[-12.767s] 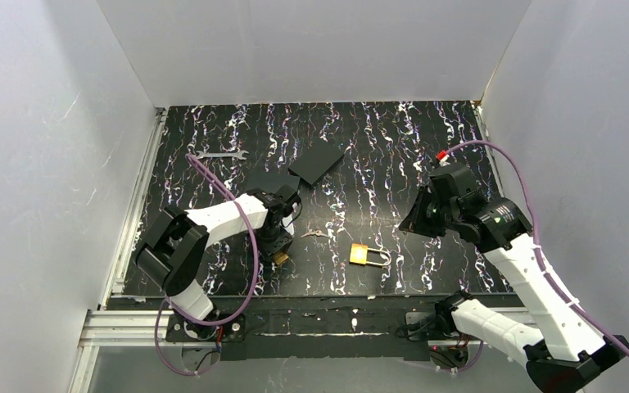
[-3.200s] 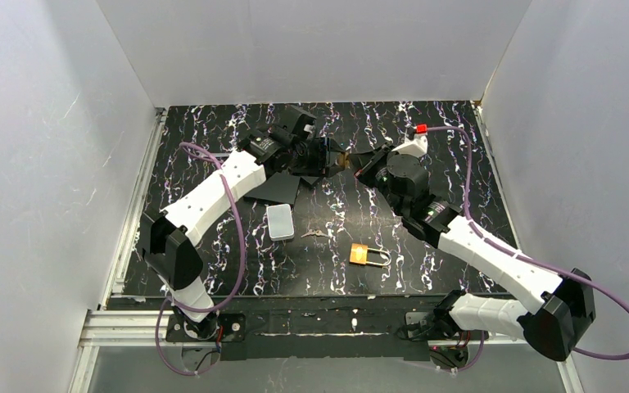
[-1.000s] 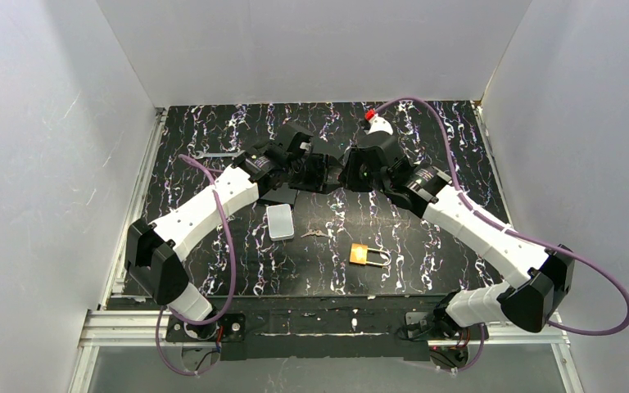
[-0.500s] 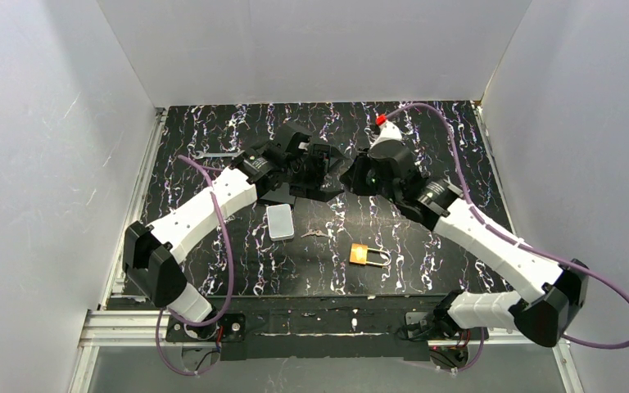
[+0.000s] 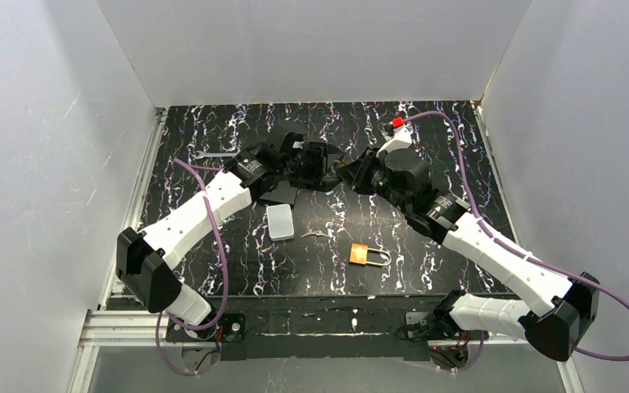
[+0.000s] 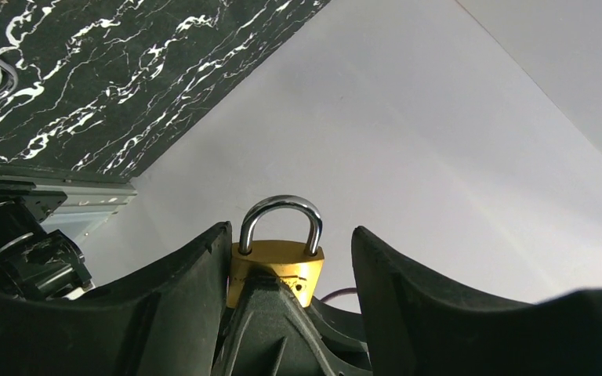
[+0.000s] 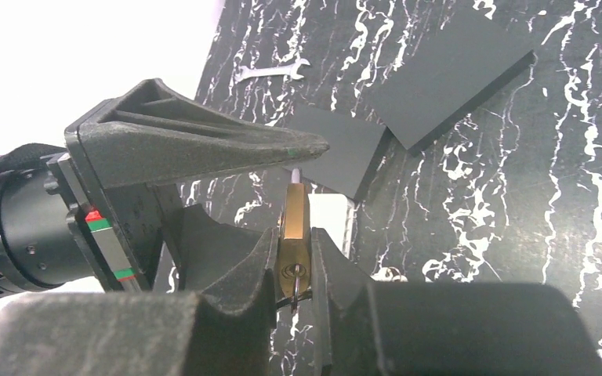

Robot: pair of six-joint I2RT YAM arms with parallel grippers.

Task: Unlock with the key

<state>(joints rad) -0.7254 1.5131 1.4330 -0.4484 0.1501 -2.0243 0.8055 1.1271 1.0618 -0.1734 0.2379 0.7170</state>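
Note:
A brass padlock (image 7: 294, 227) is held edge-on in my right gripper (image 7: 293, 249), which is shut on its body. A thin wire ring (image 7: 293, 283) hangs at its keyhole. In the left wrist view the same padlock (image 6: 282, 262) stands shackle-up between the fingers of my open left gripper (image 6: 291, 229). The left finger is against its side and the right finger is clear of it. Both grippers meet above the back middle of the table, left (image 5: 319, 161) and right (image 5: 350, 172). A key bunch (image 5: 314, 233) lies on the table.
A second brass padlock (image 5: 361, 255) lies near the front, right of the keys. A white box (image 5: 279, 221) sits left of them. Black slabs (image 5: 282, 194) lie under the left arm, and a wrench (image 5: 213, 153) at the back left. White walls enclose the table.
The left jaws are closing on the padlock. The right arm has moved up and toward the middle, and its gripper has closed on the padlock.

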